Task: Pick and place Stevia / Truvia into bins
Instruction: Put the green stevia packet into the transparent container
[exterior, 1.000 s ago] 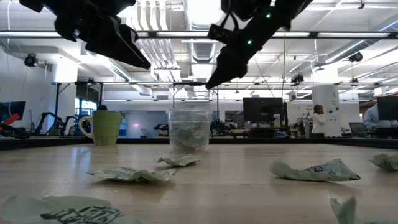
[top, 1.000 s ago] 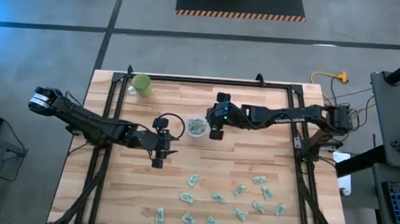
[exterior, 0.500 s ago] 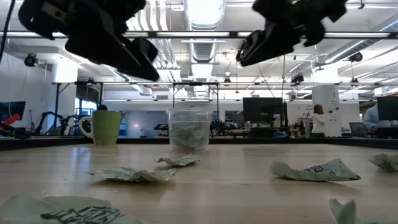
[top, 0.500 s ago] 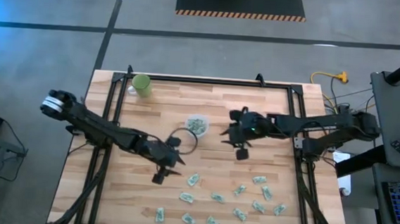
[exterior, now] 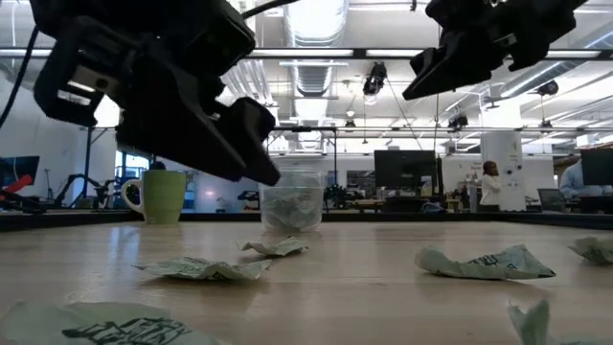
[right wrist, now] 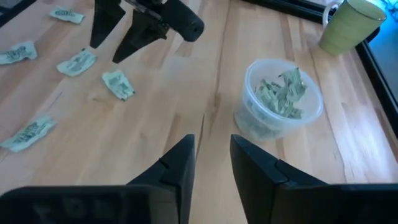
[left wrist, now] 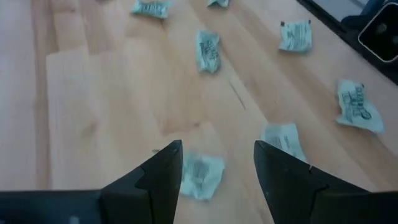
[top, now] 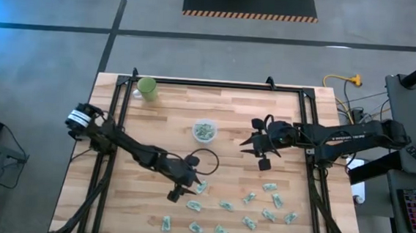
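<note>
The left gripper (top: 186, 191) has swung out from the middle of the table and come down over the nearest of the loose packets (top: 201, 186), its fingers (left wrist: 163, 174) spread wide with a crumpled packet (left wrist: 200, 175) lying on the wood between them, not yet touched as far as I can see. A second ago it hung near the cup (top: 205, 131), so this looks to me like the start of the next pick. The right gripper (top: 258, 151) has gone the other way: a second ago it stood right beside the cup, and now it has pulled back toward its own side of the table, well clear of it. Its fingers (right wrist: 176, 165) stand fairly close with a gap between them and nothing in them, narrower than they were a moment back, which I take to mean it has let a packet go and is closing up as it retreats. The cup sits where it was, in the middle of the table toward the far edge, with a heap of green and white packets (right wrist: 281, 91) inside. The rest of the packets (top: 249, 210) lie scattered along the near part of the table, about a dozen by my count, so most of the job is still ahead. The green mug (top: 147, 89) stands untouched at the far left corner.
</note>
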Robot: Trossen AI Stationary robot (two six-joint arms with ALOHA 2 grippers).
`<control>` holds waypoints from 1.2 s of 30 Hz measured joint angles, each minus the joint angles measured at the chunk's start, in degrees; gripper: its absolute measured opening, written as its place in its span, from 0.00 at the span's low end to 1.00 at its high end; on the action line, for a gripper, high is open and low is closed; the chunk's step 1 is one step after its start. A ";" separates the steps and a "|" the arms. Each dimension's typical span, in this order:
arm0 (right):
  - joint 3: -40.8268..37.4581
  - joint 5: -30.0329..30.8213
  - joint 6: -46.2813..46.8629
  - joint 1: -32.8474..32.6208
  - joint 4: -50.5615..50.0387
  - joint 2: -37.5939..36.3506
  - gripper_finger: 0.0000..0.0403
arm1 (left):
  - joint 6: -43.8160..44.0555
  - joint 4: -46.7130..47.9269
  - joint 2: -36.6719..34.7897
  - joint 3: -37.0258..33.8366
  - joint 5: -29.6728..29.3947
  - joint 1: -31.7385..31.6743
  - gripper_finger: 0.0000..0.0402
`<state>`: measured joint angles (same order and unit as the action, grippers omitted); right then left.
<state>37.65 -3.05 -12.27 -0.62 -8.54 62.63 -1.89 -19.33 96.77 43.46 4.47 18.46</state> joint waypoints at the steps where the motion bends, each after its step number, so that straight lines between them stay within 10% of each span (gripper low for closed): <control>1: -0.42 0.00 -0.11 0.00 0.02 -0.17 0.23 | -0.03 -1.31 0.76 0.07 0.00 -0.02 0.45; 23: -0.63 0.02 -0.14 0.00 0.73 0.00 0.18 | -0.16 -4.47 8.76 0.13 -1.57 0.04 0.45; 36: -0.63 0.04 0.11 0.00 0.73 0.00 0.17 | -0.07 -3.98 8.35 -0.37 -2.00 -0.09 0.10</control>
<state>37.01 -3.01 -12.16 -0.62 -7.81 62.63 -1.96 -23.31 105.12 43.09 2.47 18.37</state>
